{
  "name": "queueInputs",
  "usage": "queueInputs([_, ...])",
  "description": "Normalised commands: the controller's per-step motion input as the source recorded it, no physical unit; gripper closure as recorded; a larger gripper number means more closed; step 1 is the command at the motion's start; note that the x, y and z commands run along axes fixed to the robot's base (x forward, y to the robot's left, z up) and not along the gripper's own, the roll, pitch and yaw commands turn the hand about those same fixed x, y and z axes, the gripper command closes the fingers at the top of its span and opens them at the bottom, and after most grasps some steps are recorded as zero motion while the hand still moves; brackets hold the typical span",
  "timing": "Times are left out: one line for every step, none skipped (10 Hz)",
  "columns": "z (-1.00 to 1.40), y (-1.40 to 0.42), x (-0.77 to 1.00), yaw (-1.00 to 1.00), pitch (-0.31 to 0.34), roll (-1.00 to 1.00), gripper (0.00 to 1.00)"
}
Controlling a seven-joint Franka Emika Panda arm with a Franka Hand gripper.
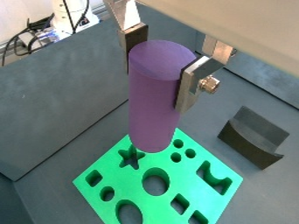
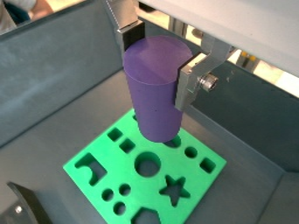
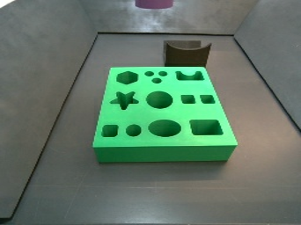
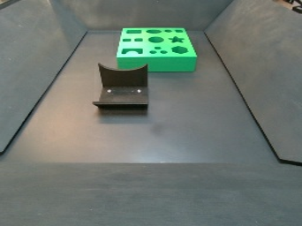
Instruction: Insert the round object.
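Observation:
My gripper [image 1: 163, 66] is shut on the purple cylinder peg [image 1: 155, 96], also seen in a wrist view [image 2: 155, 87]. I hold it upright near its flat top, well above the green block [image 1: 163, 184]. The block has several cut-out holes: round ones, a star, squares. In a side view only the peg's lower end [image 3: 152, 3] shows at the picture's edge, high above the green block [image 3: 161, 110]; the gripper itself is out of that view. In a side view the block [image 4: 157, 46] lies at the far end and neither peg nor gripper shows.
A dark brown block with a curved notch [image 3: 186, 51] stands beside the green block, also seen in a side view [image 4: 120, 88] and in a wrist view [image 1: 254, 136]. Grey sloping walls [image 3: 70, 61] enclose the dark floor.

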Motion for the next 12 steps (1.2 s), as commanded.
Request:
queueInputs([-1.0, -0.03, -0.01, 0.0, -0.01, 0.05, 1.0])
queueInputs([-1.0, 0.0, 0.0, 0.0, -0.019, 0.1, 1.0])
queueInputs([-1.0, -0.01, 0.0, 0.0, -0.013, 0.14, 1.0])
queueInputs([-0.72, -0.1, 0.22, -0.08, 0.0, 0.33, 1.0])
queueInputs([-0.23, -0.13, 0.07, 0.0, 0.067, 0.5, 1.0])
queueInputs([-0.05, -0.15, 0.0, 0.0, 0.021, 0.5, 1.0])
queueInputs([-0.08, -0.19, 0.0, 0.06, 0.0, 0.5, 1.0])
queueInputs([-0.51, -0.22, 0.0, 0.04, 0.0, 0.43, 1.0])
queueInputs([-0.89, -0.14, 0.0, 0.0, 0.0, 0.25, 1.0])
queueInputs([-1.0, -0.05, 0.0, 0.0, -0.017, 0.13, 1.0])
queueInputs([-1.0, 0.0, 0.0, 0.0, -0.02, 0.12, 1.0])
queueInputs([-1.0, 0.0, 0.05, -0.07, 0.011, 0.0, 1.0])
